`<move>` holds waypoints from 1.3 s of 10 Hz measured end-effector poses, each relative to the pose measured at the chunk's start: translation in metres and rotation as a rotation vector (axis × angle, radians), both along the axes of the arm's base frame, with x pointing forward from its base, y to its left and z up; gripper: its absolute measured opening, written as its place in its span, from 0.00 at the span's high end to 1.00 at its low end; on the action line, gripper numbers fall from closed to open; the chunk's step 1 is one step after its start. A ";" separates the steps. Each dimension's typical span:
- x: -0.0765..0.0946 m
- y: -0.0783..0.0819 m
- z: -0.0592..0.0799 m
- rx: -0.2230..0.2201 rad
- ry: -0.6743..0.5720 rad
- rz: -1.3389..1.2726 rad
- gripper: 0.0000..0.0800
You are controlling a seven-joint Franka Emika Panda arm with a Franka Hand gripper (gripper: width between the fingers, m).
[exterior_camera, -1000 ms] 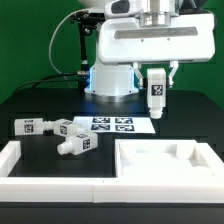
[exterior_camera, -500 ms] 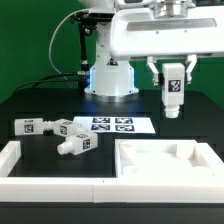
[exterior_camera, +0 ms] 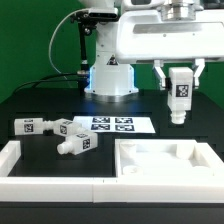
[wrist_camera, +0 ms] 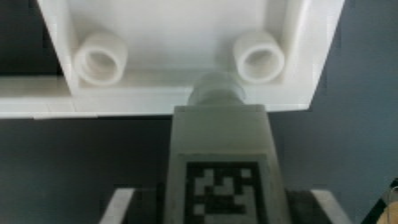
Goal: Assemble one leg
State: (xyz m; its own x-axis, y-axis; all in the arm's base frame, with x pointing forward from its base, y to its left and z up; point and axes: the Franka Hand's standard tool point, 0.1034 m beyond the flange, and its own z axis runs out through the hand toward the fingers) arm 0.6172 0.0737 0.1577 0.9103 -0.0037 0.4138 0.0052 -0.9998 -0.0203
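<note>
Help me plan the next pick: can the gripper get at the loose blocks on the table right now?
Probably not yet: the gripper is shut on a leg, held upright in the air, so it has no free grip. Nothing stands over the loose blocks themselves.

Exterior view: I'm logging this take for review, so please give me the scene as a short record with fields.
gripper: shut on the leg
the leg: upright, in the air, tag toward the camera
white slab: flat at the exterior view's right; wrist view shows two round holes in it
loose legs: three, lying at the exterior view's left
marker board: flat on the table
</note>
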 end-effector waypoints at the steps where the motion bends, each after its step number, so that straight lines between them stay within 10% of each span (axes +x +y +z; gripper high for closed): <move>1: 0.005 0.002 0.002 0.001 -0.008 0.001 0.64; 6: 0.004 0.001 -0.002 -0.001 -0.007 0.001 0.64; 13: 0.018 0.021 -0.049 -0.028 -0.043 0.021 0.64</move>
State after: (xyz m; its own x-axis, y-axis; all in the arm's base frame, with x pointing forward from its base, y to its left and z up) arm 0.6350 0.0949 0.1086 0.8914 0.0269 0.4523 0.0260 -0.9996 0.0082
